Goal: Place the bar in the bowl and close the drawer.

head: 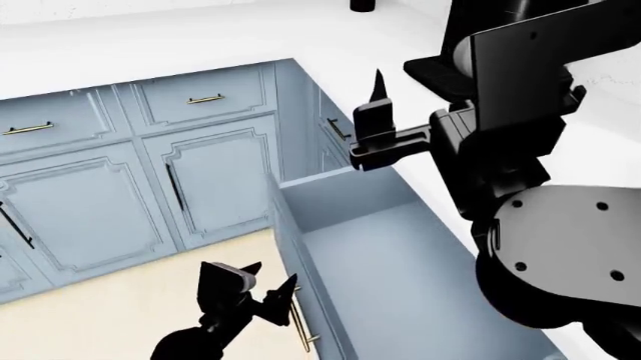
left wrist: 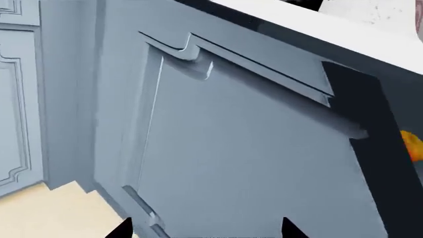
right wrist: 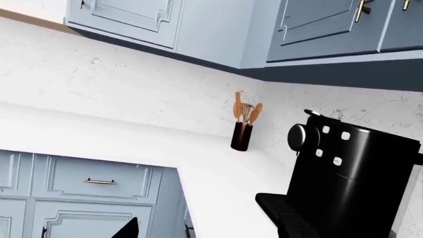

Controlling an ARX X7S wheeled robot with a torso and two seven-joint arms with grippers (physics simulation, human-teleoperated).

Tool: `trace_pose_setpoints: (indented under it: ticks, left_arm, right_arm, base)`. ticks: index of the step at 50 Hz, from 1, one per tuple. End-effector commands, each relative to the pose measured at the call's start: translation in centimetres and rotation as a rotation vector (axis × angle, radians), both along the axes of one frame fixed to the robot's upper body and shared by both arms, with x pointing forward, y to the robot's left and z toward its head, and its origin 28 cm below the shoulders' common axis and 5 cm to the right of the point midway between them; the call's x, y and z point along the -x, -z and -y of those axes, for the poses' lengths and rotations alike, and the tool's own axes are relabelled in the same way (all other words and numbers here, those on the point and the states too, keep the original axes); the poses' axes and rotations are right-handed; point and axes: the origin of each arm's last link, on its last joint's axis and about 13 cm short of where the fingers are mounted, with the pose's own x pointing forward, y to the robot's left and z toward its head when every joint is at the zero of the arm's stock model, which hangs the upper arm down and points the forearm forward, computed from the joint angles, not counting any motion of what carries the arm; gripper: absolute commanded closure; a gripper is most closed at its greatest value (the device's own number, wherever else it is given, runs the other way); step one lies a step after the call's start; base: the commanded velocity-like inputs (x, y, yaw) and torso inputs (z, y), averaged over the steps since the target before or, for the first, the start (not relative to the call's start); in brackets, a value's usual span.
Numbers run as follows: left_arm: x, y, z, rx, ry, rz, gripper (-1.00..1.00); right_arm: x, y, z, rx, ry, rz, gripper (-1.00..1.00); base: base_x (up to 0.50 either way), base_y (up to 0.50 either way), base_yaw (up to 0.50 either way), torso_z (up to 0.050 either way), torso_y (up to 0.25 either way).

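Observation:
The drawer (head: 376, 247) stands pulled out from the cabinet under the white counter, and the part of its pale-blue inside that shows holds nothing. Its front carries a brass handle (head: 300, 324). My left gripper (head: 272, 279) hangs low beside that front, open and empty. In the left wrist view a blue-grey panelled face (left wrist: 251, 158) lies close ahead of the left gripper (left wrist: 206, 230). My right gripper (head: 377, 94) is raised over the counter, open and holding nothing; both fingertips show in the right wrist view. The bar and the bowl are out of view.
A black coffee machine (right wrist: 343, 168) stands on the white counter (right wrist: 218, 173), with a dark utensil holder (right wrist: 242, 135) by the back wall. Panelled cabinet doors (head: 90, 202) line the far side. An orange round fruit (left wrist: 413, 146) peeks from a dark gap. Tan floor (head: 120, 322) lies below.

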Motion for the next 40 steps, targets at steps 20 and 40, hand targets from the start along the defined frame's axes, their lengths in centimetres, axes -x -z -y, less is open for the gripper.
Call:
trace_pose_setpoints:
  ticks: [20, 40]
  left_arm:
    - [-3.7, -4.2, 7.8, -0.020, 0.341, 0.064, -1.00]
    - [-4.2, -6.5, 11.2, -0.022, 0.390, 0.122, -1.00]
  right_arm:
    - [1.2, 0.0, -0.1, -0.010, 0.014, -0.002, -1.00]
    - [2.5, -0.4, 0.6, -0.023, 0.039, 0.013, -1.00]
  base:
    - [0.00, 0.00, 0.00, 0.000, 0.001]
    - [0.00, 0.00, 0.00, 0.000, 0.001]
